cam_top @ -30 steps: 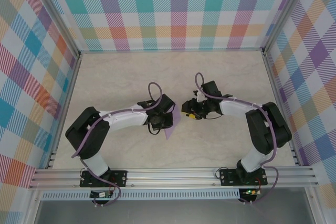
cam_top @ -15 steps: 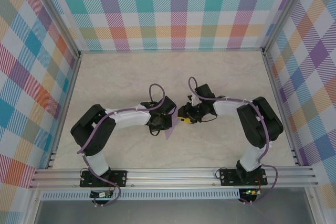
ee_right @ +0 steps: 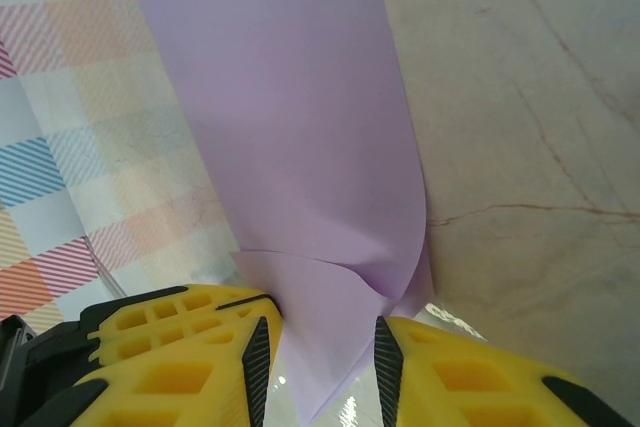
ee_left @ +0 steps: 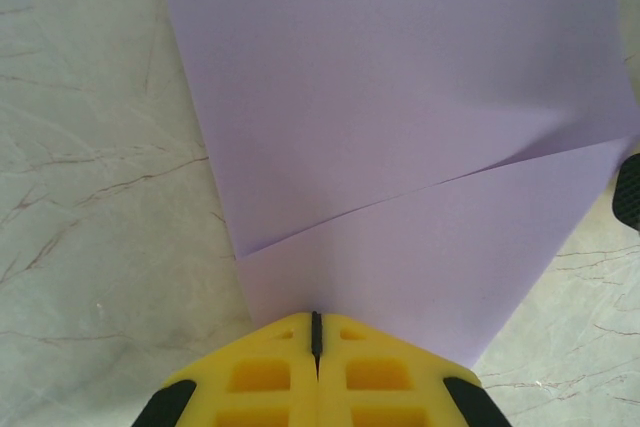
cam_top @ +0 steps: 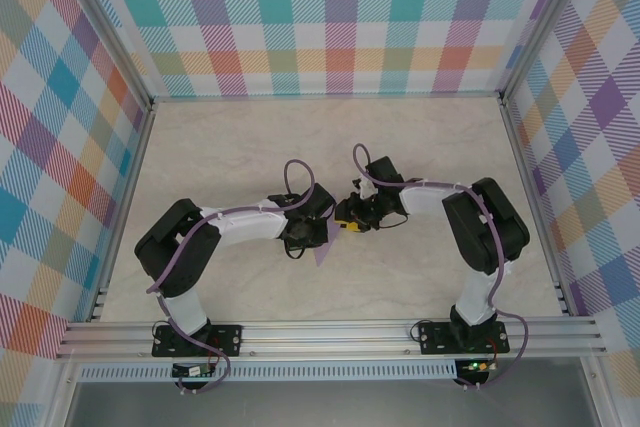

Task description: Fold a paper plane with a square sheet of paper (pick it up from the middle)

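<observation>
Though mostly out of sight, lavender paper [cam_top: 322, 250].

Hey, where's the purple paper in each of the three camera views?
Top external: paper at centre, a small purple corner.
Left wrist: paper across the upper middle, above the left gripper.
Right wrist: paper, a tall strip up the centre.
Shared landmark: the marbled table.

Paper [ee_left: 400, 147]: plain lavender. Left gripper [ee_left: 315, 332] and right gripper [ee_right: 320, 347]: yellow, black trim. Tabletop [cam_top: 420, 137]: cream marble, brown veining. Walls [cam_top: 340, 17]: pastel plaid. Arms [cam_top: 240, 227]: white, black joints.
</observation>
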You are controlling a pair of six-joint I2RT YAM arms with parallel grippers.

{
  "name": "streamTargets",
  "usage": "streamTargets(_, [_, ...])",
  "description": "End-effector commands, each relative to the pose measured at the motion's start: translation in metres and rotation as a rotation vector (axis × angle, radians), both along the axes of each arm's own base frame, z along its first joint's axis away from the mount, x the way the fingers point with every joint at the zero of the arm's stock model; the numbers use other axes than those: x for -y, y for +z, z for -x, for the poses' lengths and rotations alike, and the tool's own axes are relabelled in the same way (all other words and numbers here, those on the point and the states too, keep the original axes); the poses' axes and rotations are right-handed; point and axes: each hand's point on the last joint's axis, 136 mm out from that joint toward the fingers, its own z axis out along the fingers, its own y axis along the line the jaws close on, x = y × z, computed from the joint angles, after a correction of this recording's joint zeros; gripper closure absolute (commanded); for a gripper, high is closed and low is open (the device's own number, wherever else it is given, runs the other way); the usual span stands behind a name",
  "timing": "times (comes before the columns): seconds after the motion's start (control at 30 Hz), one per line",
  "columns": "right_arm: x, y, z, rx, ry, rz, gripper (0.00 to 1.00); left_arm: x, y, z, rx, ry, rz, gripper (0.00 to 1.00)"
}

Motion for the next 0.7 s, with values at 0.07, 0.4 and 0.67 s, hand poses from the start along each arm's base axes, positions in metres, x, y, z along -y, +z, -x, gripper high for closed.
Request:
streamTargets(0.07, [-0.006, -0.002, 0.001, -0.012, 0.027, 0.005, 0.65, -0.017, -0.015, 0.011, -0.036, 0.005, -0.089, 1.0])
streamTargets(0.4, [0.009, -0.005, -0.004, 0.038, -0.021, 0.102, 0.62, -0.019, -0.015, 0.012, -0.036, 0.004, -0.096, 1.0])
streamTargets(0.67, [-0.007, -0.002, -0.002, 0.014, 0.027, 0.004, 0.71, -0.019, -0.015, 0.011, -0.035, 0.005, -0.095, 1.0])
